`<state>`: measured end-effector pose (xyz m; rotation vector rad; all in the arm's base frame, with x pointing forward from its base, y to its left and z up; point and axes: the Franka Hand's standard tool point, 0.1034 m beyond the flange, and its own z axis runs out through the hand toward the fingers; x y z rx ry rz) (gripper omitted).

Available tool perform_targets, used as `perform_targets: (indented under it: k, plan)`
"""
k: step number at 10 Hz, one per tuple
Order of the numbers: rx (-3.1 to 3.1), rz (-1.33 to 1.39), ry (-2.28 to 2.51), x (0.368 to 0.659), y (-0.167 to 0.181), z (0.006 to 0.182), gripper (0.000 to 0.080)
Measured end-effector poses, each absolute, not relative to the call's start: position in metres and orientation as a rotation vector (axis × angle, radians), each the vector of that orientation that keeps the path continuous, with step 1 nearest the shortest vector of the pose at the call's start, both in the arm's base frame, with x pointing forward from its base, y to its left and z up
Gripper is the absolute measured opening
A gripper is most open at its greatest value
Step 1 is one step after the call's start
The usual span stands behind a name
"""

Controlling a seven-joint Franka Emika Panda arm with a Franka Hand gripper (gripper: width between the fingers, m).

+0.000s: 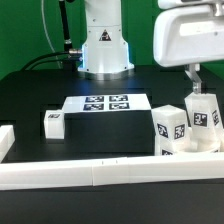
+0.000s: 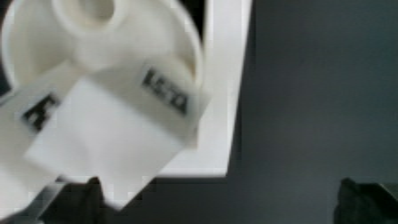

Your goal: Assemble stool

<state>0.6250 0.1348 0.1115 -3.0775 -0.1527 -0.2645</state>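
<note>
Black tabletop [image 1: 30, 95], white border rails [image 1: 100, 170] along near edge and at the exterior view's left. White robot base [image 1: 105, 45] at back centre, marker board [image 1: 107, 103] flat on table just in front of it.

Arm stretched forward and over to the exterior view's right, wrist held high, hand pointing straight down. Gripper [image 1: 197, 78] hovering above right-hand cluster of stool parts, touching none of them. Jaws spread wide, nothing between them. Wrist view shows dark fingertips [image 2: 370, 195] at opposite edges of frame, bare table between.

Stool partly assembled, two legs standing in the seat. First leg block [image 1: 55, 122] alone at the exterior view's left, near left rail, well apart from the rest. Second leg block [image 1: 170, 128] upright just behind front rail at the exterior view's right, tag facing camera. Third leg block [image 1: 206, 115] just beside it, directly under gripper.

Seat [image 2: 63, 60] visible in wrist view as round white disc, with a tilted tagged block overlapping its edge; cannot tell which block. Seat not made out clearly in exterior view.
</note>
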Motion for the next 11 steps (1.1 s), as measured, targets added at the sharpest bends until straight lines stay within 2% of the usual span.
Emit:
perform_targets:
  k: [2, 4, 6, 7, 11]
  plan:
    - [-3.087, -0.243, -0.357, 0.621, 0.13, 0.108, 0.0649]
    - [-3.024, -0.227, -0.999, 0.623, 0.115, 0.107, 0.0649]
    - [-2.915, -0.136, -1.374, 0.629, 0.109, 0.11, 0.0649]
    - [-2.855, -0.1, -1.522, 0.63, 0.106, 0.106, 0.0649]
    - [-2.904, -0.056, -1.413, 0.63, 0.101, 0.102, 0.0649]
